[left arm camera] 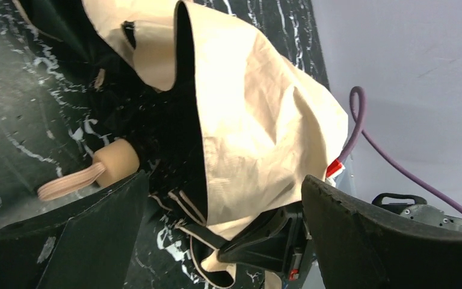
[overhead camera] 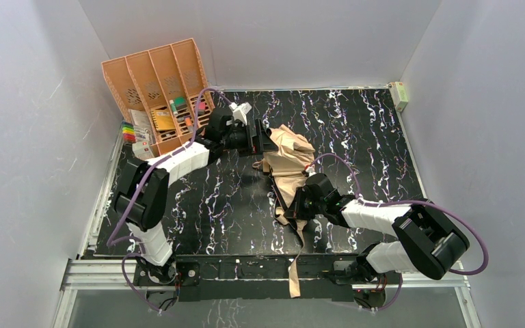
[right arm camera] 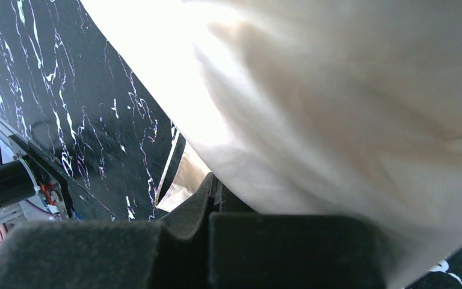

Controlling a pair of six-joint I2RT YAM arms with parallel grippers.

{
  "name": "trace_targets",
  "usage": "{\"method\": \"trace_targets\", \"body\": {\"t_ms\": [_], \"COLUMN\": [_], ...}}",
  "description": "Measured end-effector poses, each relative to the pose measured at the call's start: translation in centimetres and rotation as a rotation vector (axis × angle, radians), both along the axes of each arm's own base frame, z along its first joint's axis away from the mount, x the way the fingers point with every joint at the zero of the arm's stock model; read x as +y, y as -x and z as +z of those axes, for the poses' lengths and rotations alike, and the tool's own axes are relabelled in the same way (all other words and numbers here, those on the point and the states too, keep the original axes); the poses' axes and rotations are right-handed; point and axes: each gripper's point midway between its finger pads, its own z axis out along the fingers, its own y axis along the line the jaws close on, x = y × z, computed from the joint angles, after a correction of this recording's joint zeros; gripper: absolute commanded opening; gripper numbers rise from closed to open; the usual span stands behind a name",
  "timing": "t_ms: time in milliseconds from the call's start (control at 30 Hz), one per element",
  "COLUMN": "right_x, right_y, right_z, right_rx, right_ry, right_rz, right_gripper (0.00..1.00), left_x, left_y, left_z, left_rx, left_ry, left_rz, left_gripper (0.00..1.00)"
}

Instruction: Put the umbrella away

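The umbrella (overhead camera: 288,160) is lying on the middle of the worktop (overhead camera: 369,137), its long axis running far to near, with the right jaws pinching its near fabric and the left jaws standing wide beside its far end.

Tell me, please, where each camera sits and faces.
Top external: above and behind the robot, looking down on the black marbled table; left arm and right arm show.
Left wrist: on the left arm, facing the pale peach fabric folding umbrella past the open left gripper.
Right wrist: likewise mounted, hard against its fabric; shut right gripper shows.
All three share the umbrella.
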Motion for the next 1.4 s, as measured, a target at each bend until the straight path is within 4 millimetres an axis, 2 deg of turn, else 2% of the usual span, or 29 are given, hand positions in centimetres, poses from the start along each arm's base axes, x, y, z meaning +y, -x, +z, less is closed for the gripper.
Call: {"method": "trace_targets", "body": {"t_ms": [100, 167, 333, 533, 733, 767, 1000, 1100, 1200, 1300, 1400], "right_x": [0.0, 0.0, 0.0, 0.0, 0.0, 0.0, 0.0, 0.0, 0.0, 0.0, 0.1], "right_y": [0.0, 0.0, 0.0, 0.0, 0.0, 0.0, 0.0, 0.0, 0.0, 0.0, -0.1], "right_z": [0.0, 0.0, 0.0, 0.0, 0.0, 0.0, 0.0, 0.0, 0.0, 0.0, 0.1], "right_rx": [0.000, 0.001, 0.002, 0.003, 0.003, 0.003, 0.003, 0.003, 0.003, 0.004, 0.008], "right_ry": [0.001, 0.001, 0.004, 0.004, 0.004, 0.004, 0.004, 0.004, 0.004, 0.003, 0.005], "right_rz": [0.000, 0.000, 0.000, 0.001, 0.001, 0.001, 0.000, 0.000, 0.000, -0.001, -0.005], "right_gripper": [0.00, 0.00, 0.00, 0.00, 0.00, 0.00, 0.00, 0.00, 0.00, 0.00, 0.01], "left_x": [-0.8, -1.4, -2.0, -2.7, -3.0, -3.1, -3.0, -2.7, -2.2, -2.1, -3.1], "left_y": [-0.2, -0.3, -0.3, -0.7, -0.7, -0.7, -0.8, -0.2, 0.7, 2.6, 5.9], "left_z": [0.1, 1.1, 2.7, 5.3, 6.6, 6.9, 7.9, 7.9, 8.8, 10.2, 11.5], "left_rx": [0.009, -0.004, -0.022, -0.063, -0.076, -0.078, -0.095, -0.092, -0.106, -0.129, -0.157], "left_ry": [0.051, 0.097, 0.150, 0.203, 0.232, 0.233, 0.198, 0.169, 0.156, 0.154, 0.159], "left_rz": [-0.018, -0.035, -0.059, -0.087, -0.109, -0.112, -0.122, -0.123, -0.124, -0.129, -0.158], "left_gripper": [0.98, 0.91, 0.69, 0.36, 0.02, 0.00, 0.00, 0.00, 0.00, 0.00, 0.00]}}
